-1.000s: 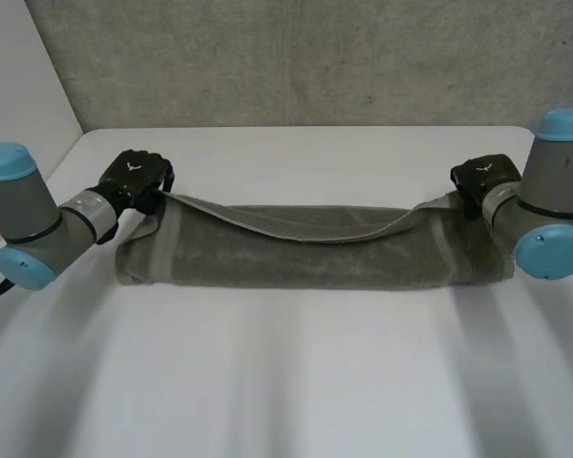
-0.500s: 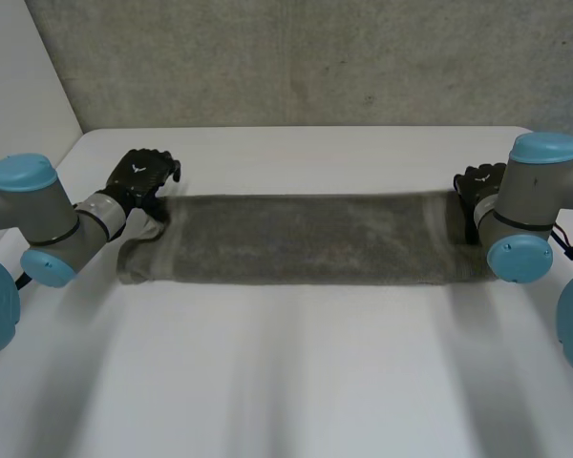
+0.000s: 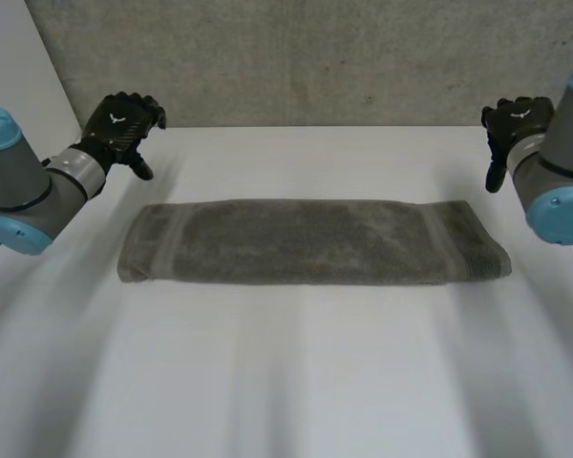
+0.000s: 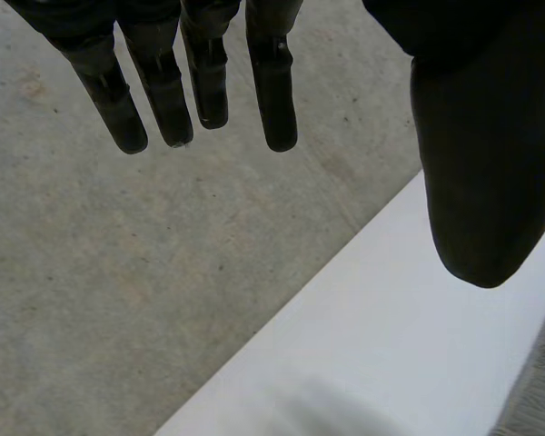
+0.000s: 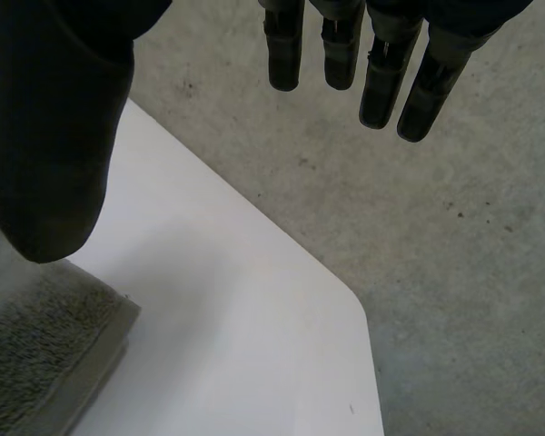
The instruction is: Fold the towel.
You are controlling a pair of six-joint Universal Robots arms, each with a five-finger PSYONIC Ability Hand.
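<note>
Head view showed you the towel (image 3: 310, 241) lying flat on the white table (image 3: 296, 382), folded into a long grey band running from side to side, its edges roughly lined up. You had the left hand (image 3: 122, 127) hovering off the towel's left end, beyond its far corner and clear of the cloth. Your right hand (image 3: 512, 124) hung the same way off the right end, also apart from the towel. Neither hand touched anything.

In the left wrist view that hand's fingers (image 4: 272, 82) were straight and spread away from the thumb, holding nothing, out past the table's edge with a concrete surface (image 4: 118, 272) beyond. In the right wrist view the right hand's fingers (image 5: 381, 82) were likewise straight and empty, and a towel corner lay on the table near its thumb.
</note>
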